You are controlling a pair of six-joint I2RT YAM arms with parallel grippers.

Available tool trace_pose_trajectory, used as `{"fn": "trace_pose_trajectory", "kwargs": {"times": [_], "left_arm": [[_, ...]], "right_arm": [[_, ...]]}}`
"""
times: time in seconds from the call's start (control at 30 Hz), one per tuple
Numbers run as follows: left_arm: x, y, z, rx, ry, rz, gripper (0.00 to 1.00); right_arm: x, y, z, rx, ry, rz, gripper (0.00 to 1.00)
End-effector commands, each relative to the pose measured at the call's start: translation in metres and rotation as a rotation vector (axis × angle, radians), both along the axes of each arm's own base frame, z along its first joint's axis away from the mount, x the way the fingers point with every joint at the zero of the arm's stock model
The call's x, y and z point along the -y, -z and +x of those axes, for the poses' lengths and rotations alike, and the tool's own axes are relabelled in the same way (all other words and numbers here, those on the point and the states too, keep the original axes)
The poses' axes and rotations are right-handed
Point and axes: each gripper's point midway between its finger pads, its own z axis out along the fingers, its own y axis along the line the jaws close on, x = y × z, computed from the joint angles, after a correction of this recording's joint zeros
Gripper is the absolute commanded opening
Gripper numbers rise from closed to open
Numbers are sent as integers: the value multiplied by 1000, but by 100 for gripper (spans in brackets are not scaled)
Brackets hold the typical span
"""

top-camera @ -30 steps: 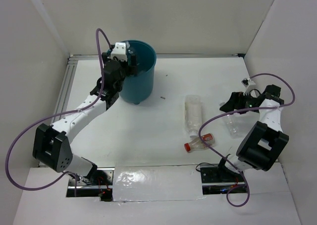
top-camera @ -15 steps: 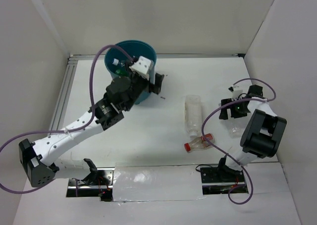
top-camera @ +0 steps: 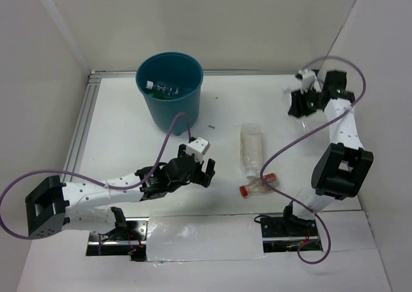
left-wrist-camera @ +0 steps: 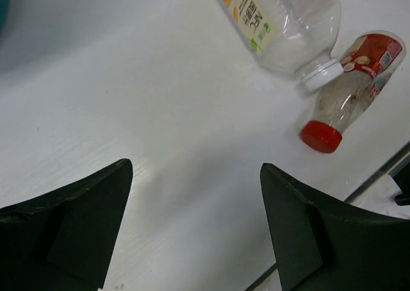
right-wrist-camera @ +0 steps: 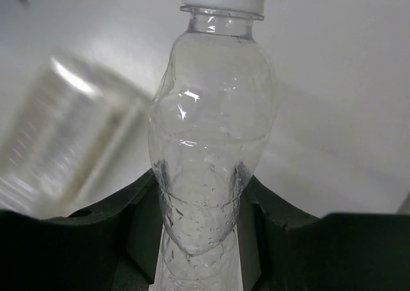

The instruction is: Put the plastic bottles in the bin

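- The bin [top-camera: 175, 117] stands far left, with bottles in the bin [top-camera: 162, 86] already
- The left gripper [left-wrist-camera: 195, 217] hangs low over the table [left-wrist-camera: 128, 92] near centre, fingers spread wide, nothing between them
- To its right the white-capped bottle [left-wrist-camera: 285, 25] lies on its side. It looks empty, so light and prone to roll — grip across the body. Its yellow-green label is unreadable
- Just beside that cap lies the red-capped bottle [left-wrist-camera: 353, 73]. It looks thin and crushable, its red label illegible
- Far right, the right gripper [right-wrist-camera: 200, 207] is clamped on a raised clear bottle [right-wrist-camera: 214, 111] — slick, droplet-beaded, unlabelled
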Motion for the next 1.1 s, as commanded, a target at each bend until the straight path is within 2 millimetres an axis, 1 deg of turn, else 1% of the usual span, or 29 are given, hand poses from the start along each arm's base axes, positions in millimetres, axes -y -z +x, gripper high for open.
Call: {"fn": "trace_pose_trajectory", "kwargs": {"times": [0.0, 0.07, 0.1, 0.13, 0.17, 0.2, 0.23, 0.27, 0.3, 0.33, 0.37, 0.4, 0.43, 0.47, 0.5, 0.57, 0.6, 0.63, 0.67, 0.7, 0.73, 0.83, 0.87, 0.9, 0.93, 0.97, 1.0, 1.03, 1.07], "left_arm": [[5, -18, -3, -39, -69, -200, 93], [8, -12, -10, -72, -66, -232, 93], [7, -6, -11, -85, -73, -231, 94], [8, -6, -13, -98, -71, -242, 94], [9, -6, -13, -104, -75, -249, 94], [8, -1, -17, -125, -77, -247, 95], [10, -1, -21, -126, -67, -246, 95], [9, 6, -22, -141, -75, -239, 95], [11, 6, -25, -142, -64, -238, 95], [10, 11, -26, -153, -71, -236, 95], [10, 11, -28, -148, -71, -234, 95], [11, 10, -28, -155, -76, -243, 95], [11, 14, -32, -166, -73, -241, 96], [12, 14, -33, -162, -71, -239, 96], [13, 12, -33, -159, -70, -248, 96], [13, 14, -33, -157, -70, -252, 98], [18, 10, -34, -144, -52, -255, 99], [20, 9, -33, -144, -52, -255, 99], [26, 5, -30, -134, -46, -255, 99], [31, 1, -28, -124, -40, -260, 99], [33, -1, -23, -102, -47, -244, 99], [56, -14, -9, -63, -48, -247, 99], [68, -30, -3, -50, -55, -270, 99], [74, -32, 2, -52, -68, -271, 99], [80, -17, 12, -72, -102, -232, 99], [85, -11, 13, -105, -119, -212, 99], [97, -27, 23, -110, -138, -248, 99], [102, -12, 31, -129, -169, -217, 99], [109, -10, 33, -153, -188, -234, 99]], "right_arm": [[-94, -130, 41, 323, -335, 132, 16], [-142, -180, 58, 470, -440, 206, 16], [-185, -213, 57, 559, -535, 236, 16], [-208, -244, 67, 698, -592, 246, 16], [-230, -256, 71, 722, -594, 295, 16], [-269, -275, 65, 782, -661, 328, 16], [-287, -286, 66, 827, -679, 352, 19], [-306, -293, 83, 875, -656, 389, 19], [-323, -316, 83, 936, -673, 412, 20], [-354, -326, 76, 954, -718, 450, 20], [-376, -302, 95, 901, -719, 468, 20], [-401, -338, 82, 966, -752, 508, 22], [-414, -339, 83, 964, -766, 529, 22], [-434, -310, 100, 901, -771, 546, 23], [-442, -332, 96, 941, -766, 583, 23], [-461, -316, 103, 899, -762, 610, 31], [-473, -293, 110, 843, -759, 626, 41], [-475, -286, 115, 832, -743, 629, 52], [-475, -278, 119, 810, -724, 628, 73], [-477, -265, 125, 781, -708, 627, 80], [-477, -265, 126, 783, -699, 625, 85], [-456, -296, 122, 829, -665, 617, 99], [-437, -309, 128, 852, -623, 601, 99], [-419, -326, 124, 864, -584, 587, 99], [-398, -332, 133, 869, -507, 559, 99], [-365, -328, 148, 853, -421, 517, 99], [-344, -325, 154, 839, -371, 478, 99], [-317, -327, 146, 808, -333, 431, 89], [-295, -300, 150, 729, -288, 401, 42]]}}
